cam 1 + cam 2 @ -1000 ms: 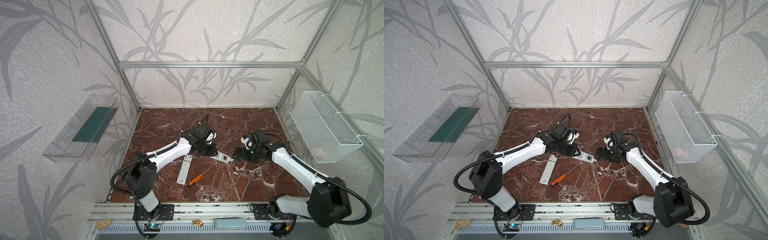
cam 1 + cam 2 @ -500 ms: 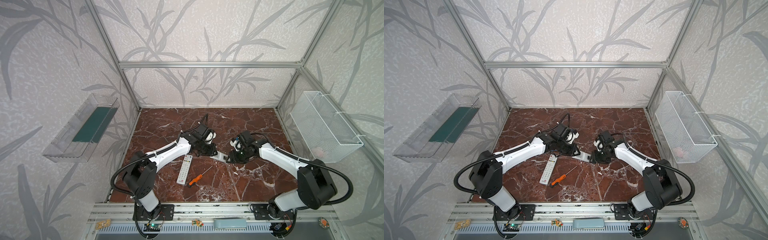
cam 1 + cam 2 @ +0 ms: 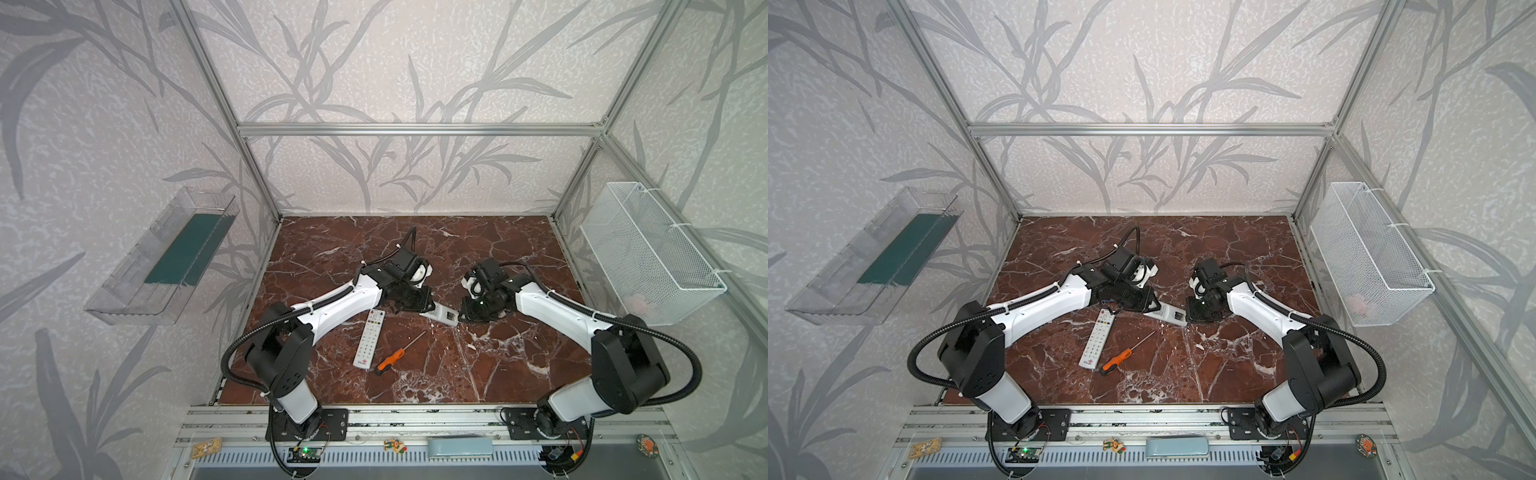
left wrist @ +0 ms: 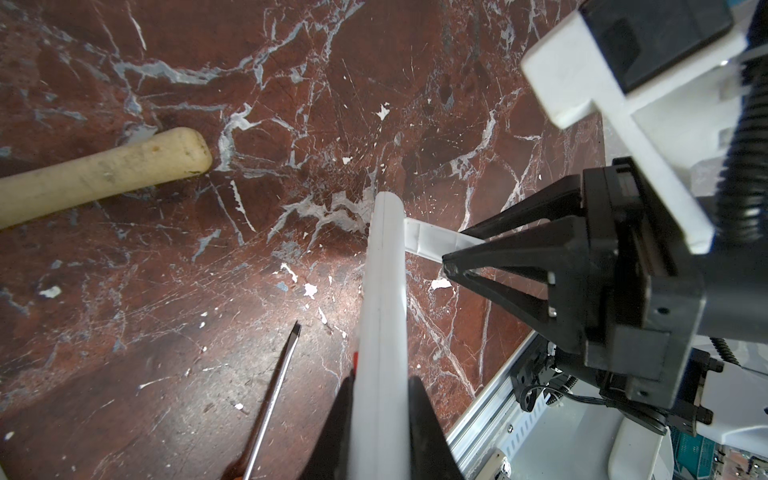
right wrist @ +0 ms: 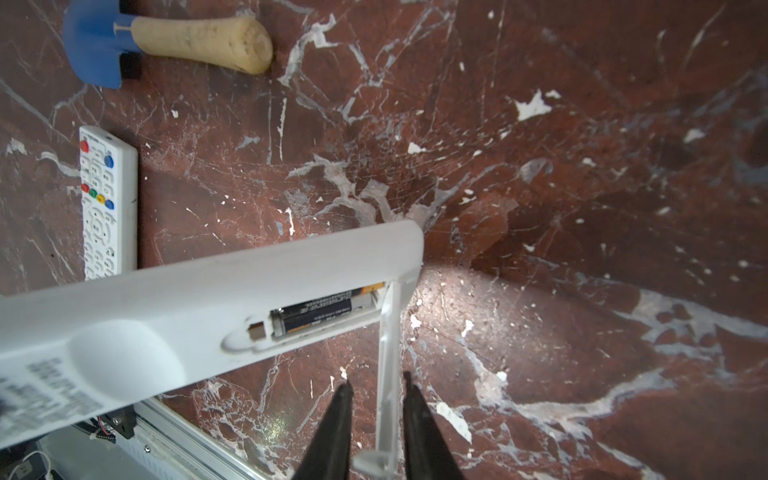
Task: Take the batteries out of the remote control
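Observation:
My left gripper [image 4: 382, 380] is shut on a white remote control [image 4: 384, 291], held on edge just above the marble floor; both show mid-floor in both top views [image 3: 439, 313] [image 3: 1166, 314]. Its battery cover [image 5: 388, 365] hangs open from the compartment's end. My right gripper [image 5: 377, 384] is closing on that cover [image 4: 432, 241], one finger on each side. Two dark batteries [image 5: 322, 311] lie side by side in the open compartment. In the top views the right gripper [image 3: 466, 316] meets the remote's right end, with the left gripper [image 3: 419, 305] at the other end.
A second white remote [image 3: 369, 338] [image 5: 109, 199] lies face up near an orange-handled screwdriver [image 3: 394, 356] [image 4: 272, 390]. A wooden-handled tool with a blue head [image 5: 199, 37] lies under the arms. A wire basket [image 3: 648, 253] hangs on the right wall, a clear tray [image 3: 166, 257] on the left.
My right arm has reached left to the remote's end and its gripper has gone from open to nearly shut around the battery cover. The left arm has stayed put with the remote.

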Available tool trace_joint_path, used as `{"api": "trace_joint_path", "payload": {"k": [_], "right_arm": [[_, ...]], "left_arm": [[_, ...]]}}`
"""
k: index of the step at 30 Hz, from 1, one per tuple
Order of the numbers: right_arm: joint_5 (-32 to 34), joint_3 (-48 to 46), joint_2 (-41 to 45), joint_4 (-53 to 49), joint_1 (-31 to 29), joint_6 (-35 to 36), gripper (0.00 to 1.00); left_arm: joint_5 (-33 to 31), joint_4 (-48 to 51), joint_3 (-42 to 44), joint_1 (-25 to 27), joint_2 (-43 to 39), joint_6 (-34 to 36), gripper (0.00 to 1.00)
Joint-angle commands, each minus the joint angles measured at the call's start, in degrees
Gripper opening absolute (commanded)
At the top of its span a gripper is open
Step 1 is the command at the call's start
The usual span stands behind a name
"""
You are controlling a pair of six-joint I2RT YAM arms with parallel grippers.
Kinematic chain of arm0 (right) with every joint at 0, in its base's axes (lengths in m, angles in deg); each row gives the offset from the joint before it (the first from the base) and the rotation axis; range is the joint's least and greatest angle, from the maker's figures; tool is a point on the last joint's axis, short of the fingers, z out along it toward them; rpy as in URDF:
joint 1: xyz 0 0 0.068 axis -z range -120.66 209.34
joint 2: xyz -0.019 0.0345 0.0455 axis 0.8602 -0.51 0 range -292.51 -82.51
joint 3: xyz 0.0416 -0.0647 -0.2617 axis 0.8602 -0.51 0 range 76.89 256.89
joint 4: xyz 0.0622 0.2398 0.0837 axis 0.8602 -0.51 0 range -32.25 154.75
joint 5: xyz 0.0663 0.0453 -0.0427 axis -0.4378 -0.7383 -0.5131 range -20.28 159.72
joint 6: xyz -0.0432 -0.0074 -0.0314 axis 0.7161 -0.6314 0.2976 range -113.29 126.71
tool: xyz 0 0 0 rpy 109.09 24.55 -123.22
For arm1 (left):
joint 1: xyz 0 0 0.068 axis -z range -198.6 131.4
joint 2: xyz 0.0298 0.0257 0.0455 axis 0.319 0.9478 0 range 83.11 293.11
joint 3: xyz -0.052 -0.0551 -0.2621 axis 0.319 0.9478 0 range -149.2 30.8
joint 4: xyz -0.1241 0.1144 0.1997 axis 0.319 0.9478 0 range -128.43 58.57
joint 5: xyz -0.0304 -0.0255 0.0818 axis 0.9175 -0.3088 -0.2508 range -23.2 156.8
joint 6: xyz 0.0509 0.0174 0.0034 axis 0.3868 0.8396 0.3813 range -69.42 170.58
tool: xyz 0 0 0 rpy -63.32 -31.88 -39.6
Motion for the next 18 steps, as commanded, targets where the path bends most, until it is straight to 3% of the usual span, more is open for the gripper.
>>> {"api": "trace_joint_path", "payload": {"k": [1,11,18], "right_arm": [[1.2,1.7,-0.3,-2.4,-0.4,0.4,0.15],[5.3,2.9,4.4,-7.7,0.4,2.0,0.11],[3.6,0.6,7.2,-8.7,8.0,4.2,0.12]], "left_arm": [[-5.4,6.5,2.6,-0.1,0.9,1.4,0.0],[-5.7,6.9,3.0,-0.1,1.1,1.7,0.0],[-4.0,5.1,4.7,-0.3,0.9,1.1,0.0]]}}
